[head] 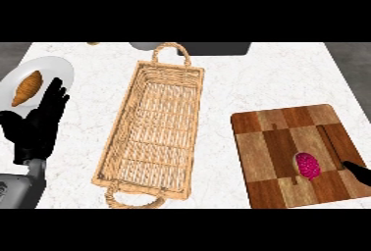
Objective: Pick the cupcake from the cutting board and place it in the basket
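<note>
On the cutting board, to the right of the basket, the cupcake lay near the board's lower right part, pink top showing. It was judged light, soft and easily crushed; a hold low on its sides, clear of the frosting, was advised. Only a dark tip of the right hand showed, just right of the cupcake and apart from it; its fingers could not be judged. Left of the basket, the left hand rested with fingers straight, holding nothing, beside a plate bearing a croissant.
</note>
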Available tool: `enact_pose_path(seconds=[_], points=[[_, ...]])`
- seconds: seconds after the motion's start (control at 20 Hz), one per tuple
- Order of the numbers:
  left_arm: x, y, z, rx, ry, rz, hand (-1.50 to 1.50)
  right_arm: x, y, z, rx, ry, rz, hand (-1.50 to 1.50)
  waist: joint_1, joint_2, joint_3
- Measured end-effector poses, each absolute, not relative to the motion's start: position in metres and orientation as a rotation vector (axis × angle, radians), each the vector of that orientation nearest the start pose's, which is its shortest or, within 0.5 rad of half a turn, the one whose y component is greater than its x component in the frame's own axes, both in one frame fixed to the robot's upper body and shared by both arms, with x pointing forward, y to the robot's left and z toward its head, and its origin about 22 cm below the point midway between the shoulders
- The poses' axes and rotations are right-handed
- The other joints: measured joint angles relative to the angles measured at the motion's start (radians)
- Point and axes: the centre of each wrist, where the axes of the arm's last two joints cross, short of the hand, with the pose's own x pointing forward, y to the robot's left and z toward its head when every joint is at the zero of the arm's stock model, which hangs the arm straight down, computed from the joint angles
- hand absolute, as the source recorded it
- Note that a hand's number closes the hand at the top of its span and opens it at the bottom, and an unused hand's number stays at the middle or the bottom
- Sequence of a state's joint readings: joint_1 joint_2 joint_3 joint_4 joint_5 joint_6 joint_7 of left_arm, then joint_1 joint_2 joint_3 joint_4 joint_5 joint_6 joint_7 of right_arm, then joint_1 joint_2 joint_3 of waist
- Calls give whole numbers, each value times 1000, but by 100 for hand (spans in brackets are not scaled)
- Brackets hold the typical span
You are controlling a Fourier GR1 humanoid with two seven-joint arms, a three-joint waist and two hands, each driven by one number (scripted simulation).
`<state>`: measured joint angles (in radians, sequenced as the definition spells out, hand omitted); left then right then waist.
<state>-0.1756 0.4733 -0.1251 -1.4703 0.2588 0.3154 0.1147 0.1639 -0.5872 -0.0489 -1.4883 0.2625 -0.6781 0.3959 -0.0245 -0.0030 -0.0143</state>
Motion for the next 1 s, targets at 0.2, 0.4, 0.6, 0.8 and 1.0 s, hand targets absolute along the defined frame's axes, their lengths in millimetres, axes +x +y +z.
enact_pose_path(seconds=[0.2,0.4,0.6,0.8,1.0], points=[[281,301,49,321,-1505,-17,0,187,-385,39,-1068,-906,66,-150,2,-1,0],[281,301,50,322,-1507,-15,0,186,-363,84,-973,-807,144,-150,-2,-4,4],[281,300,51,315,-1509,-10,0,175,-336,127,-921,-789,175,-150,2,-3,8],[280,298,45,305,-1508,-9,0,163,-324,149,-928,-845,161,-150,9,-1,11],[285,295,50,288,-1516,-20,0,160,-319,143,-940,-871,120,-150,15,1,13]])
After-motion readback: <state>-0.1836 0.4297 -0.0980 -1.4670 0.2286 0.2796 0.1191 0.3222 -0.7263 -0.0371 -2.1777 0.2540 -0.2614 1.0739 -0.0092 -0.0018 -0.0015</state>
